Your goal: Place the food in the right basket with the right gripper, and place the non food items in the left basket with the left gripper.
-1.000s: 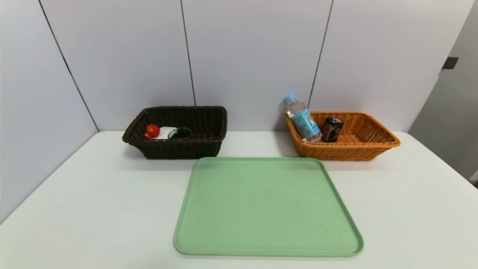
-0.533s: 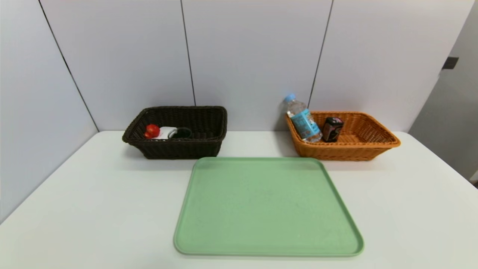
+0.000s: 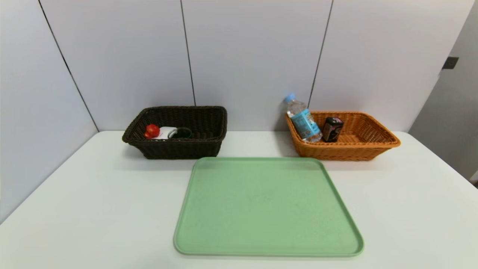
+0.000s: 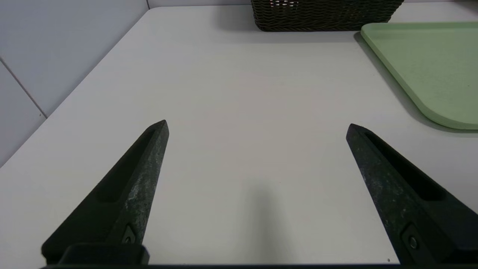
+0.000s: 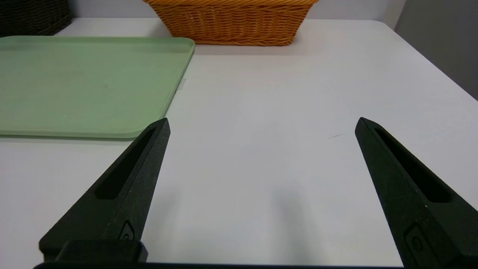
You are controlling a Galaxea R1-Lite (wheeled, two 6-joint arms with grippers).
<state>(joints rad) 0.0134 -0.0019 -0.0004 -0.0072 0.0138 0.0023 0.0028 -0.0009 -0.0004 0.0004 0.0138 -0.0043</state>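
the water bottle (image 3: 303, 120) leans on the left wall inside the orange basket (image 3: 377, 149), cap above the rim, with the black box (image 3: 332, 129) just beside it. the red duck (image 3: 152, 131), white case (image 3: 165, 132) and black-rimmed glass bowl (image 3: 180, 133) lie together in the dark brown basket (image 3: 175, 149). the green tray (image 3: 267, 205) sits bare on the white bench (image 3: 86, 209) between and in front of both baskets. the left hand (image 4: 257, 125) hovers over the bench with fingers spread wide and nothing between them, the dark basket well ahead of it and the tray off to its inner side. the right hand (image 5: 262, 123) is likewise released and empty, the orange basket well ahead, the tray to its inner side.
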